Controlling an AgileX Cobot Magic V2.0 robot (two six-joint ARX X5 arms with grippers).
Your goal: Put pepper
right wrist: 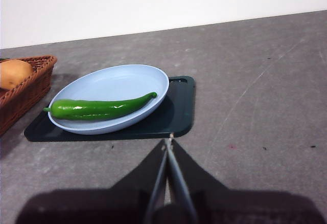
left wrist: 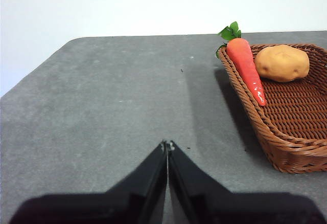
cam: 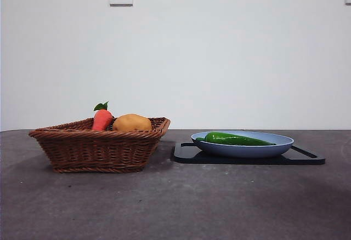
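- Pepper [cam: 237,138] lies along the blue plate [cam: 274,148], at the right of the centre in the front view; the plate stands on a dark tray [cam: 307,158].
- At the left of that frame the wicker basket [cam: 98,149] holds a carrot [cam: 102,119] and a potato [cam: 131,123], with free room beside them.
- Right gripper [right wrist: 167,142] hovers just before the tray, its jaws pressed together and holding nothing; left gripper [left wrist: 167,144] waits near the basket, closed and empty too.
- The task gives no goal; probably it is the basket.
- For a good grasp, the right jaws must open first, then come down across the thick middle of the pepper, not along it.
- The skin is glossy and the plate is shallow, so close gently and lift straight up.
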